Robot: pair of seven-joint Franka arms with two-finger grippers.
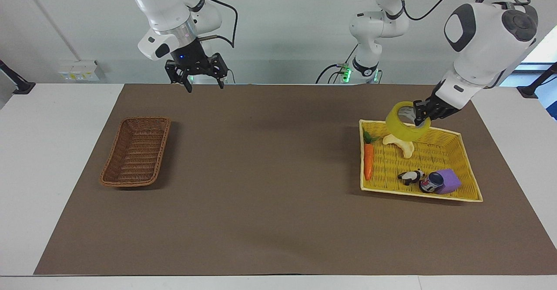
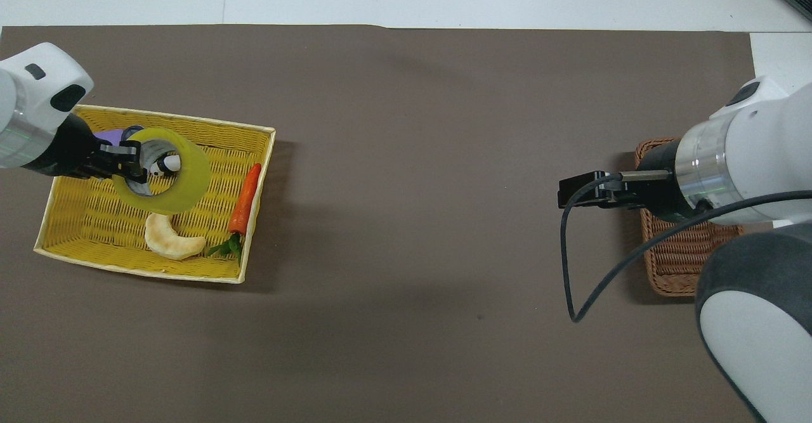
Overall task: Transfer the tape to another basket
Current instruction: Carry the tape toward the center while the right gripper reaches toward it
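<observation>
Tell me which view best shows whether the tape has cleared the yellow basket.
The facing view: the tape, pinched by the left gripper, hangs above the yellow basket. The overhead view shows the ring and grip plainly, but not its height.
</observation>
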